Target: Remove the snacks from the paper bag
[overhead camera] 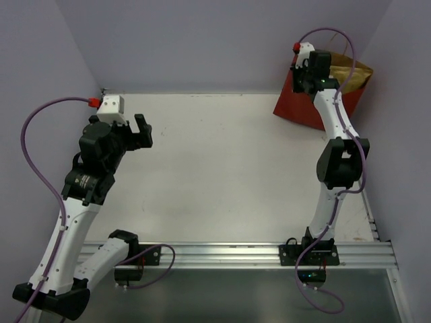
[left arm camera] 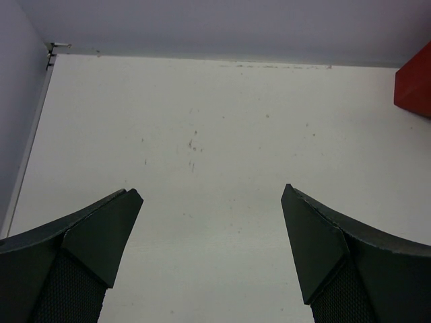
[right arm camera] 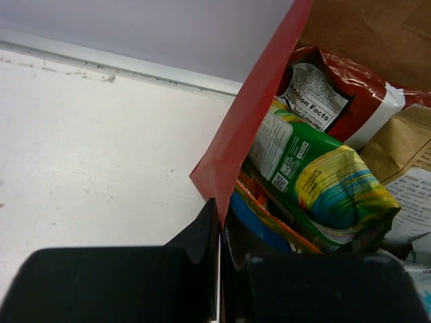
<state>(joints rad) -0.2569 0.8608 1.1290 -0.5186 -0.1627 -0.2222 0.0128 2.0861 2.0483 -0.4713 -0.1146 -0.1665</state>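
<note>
White, faintly scuffed table (overhead camera: 222,168), closed in by pale lilac walls (overhead camera: 222,40) at the far side and on both flanks. Aluminium rail (overhead camera: 236,254) along the near edge, carrying both arm bases.

One paper bag (overhead camera: 296,108), brick-red outside and tan inside, at the far right corner of the table close to the walls, mouth open. Inside it, seen from the right wrist, at least four snacks (right arm camera: 316,195) packed close together: one green-yellow packet (right arm camera: 337,175) foremost, one red packet (right arm camera: 350,94) behind it, one tan packet (right arm camera: 404,148) at the right, one blue packet (right arm camera: 259,229) lowest and partly hidden under an orange-edged strip. Cannot tell whether more lie beneath. All visible ones within the bag.

Two arms. Right arm (overhead camera: 337,161) stretched far forward, elbow raised, wrist at the bag's near-left rim. Right gripper (right arm camera: 220,215) pinched together on the edge of the bag's red wall, one finger outside, one inside. Left arm (overhead camera: 81,175) bent over the left side of the table, well apart from the bag. Left gripper (left arm camera: 212,229) hanging above bare table, fingers spread wide.
</note>
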